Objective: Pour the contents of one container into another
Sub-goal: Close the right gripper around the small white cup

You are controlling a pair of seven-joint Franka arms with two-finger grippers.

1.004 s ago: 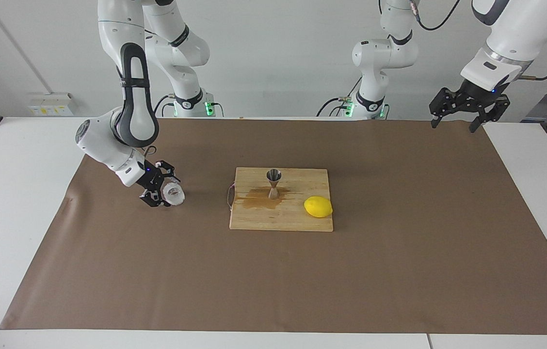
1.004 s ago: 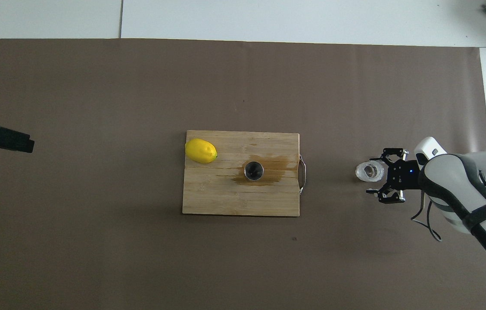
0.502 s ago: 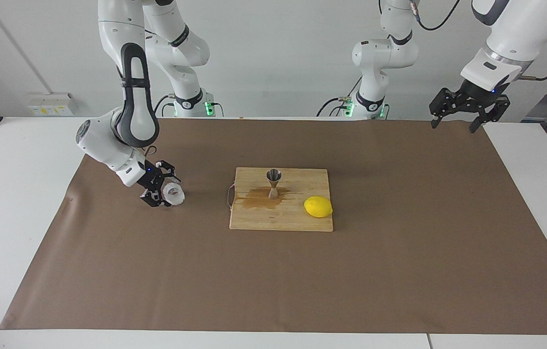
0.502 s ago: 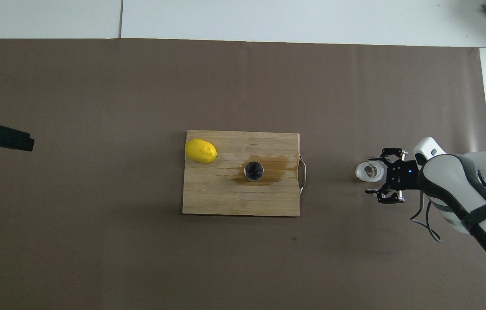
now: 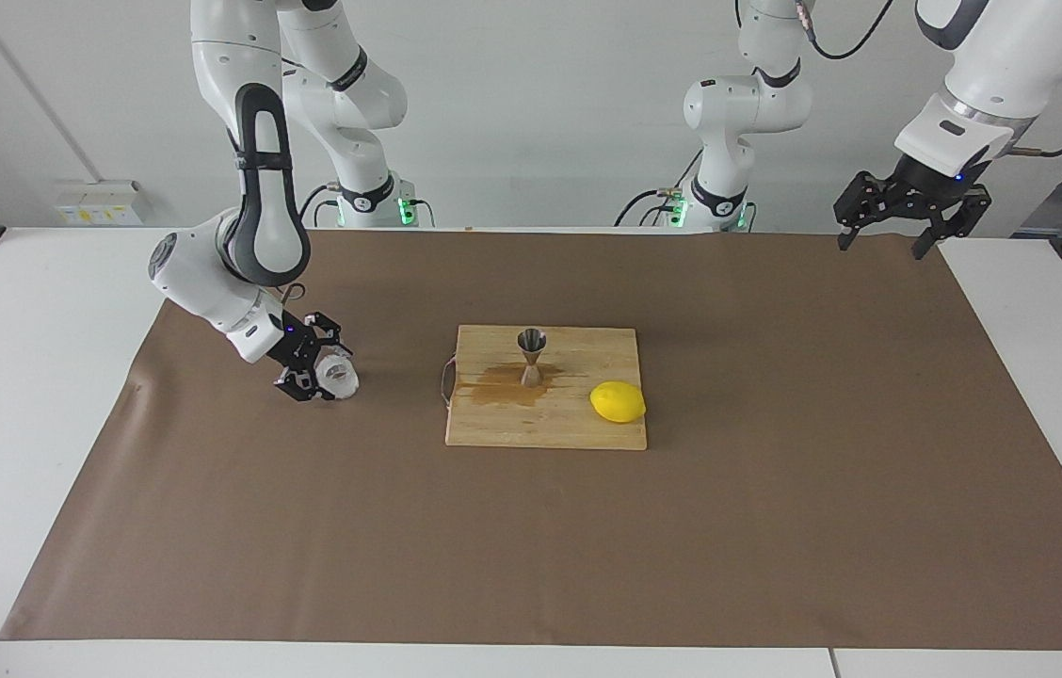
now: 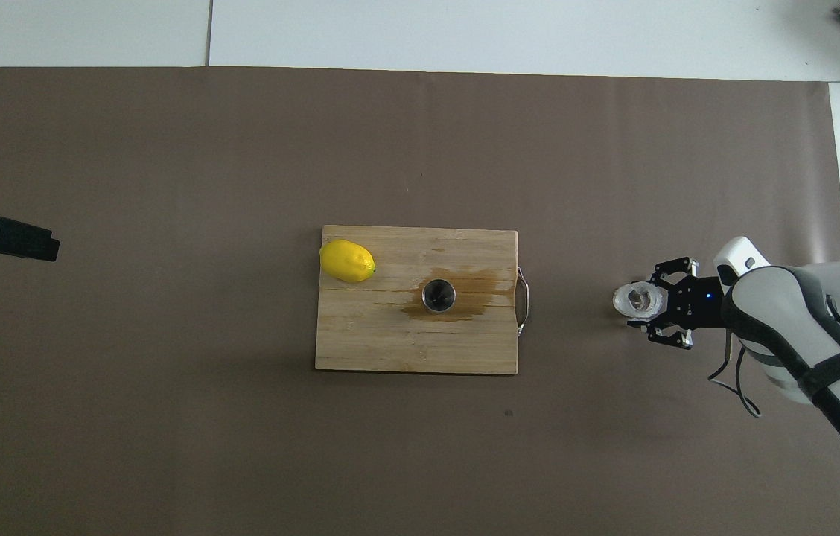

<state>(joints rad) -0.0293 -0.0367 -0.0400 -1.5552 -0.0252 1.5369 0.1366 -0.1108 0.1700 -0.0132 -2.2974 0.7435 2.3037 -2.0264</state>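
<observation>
Brown mat (image 5: 776, 490), board (image 5: 503, 428), jigger (image 5: 531, 356).

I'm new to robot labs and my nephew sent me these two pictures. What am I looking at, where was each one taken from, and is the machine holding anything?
Two white robot arms work at a table covered with brown paper. One picture faces the robots from across the table; the other looks down from above the table.

In the middle lies a wooden cutting board with a wet brown stain. On it stand a small shiny steel hourglass-shaped jigger and, beside it, a yellow lemon.

The right gripper is down at a small squat clear glass cup with bumpy walls on the paper, toward the right arm's end; its fingers are around the cup, closing on it. The left gripper waits, open, raised over the table's left side.
</observation>
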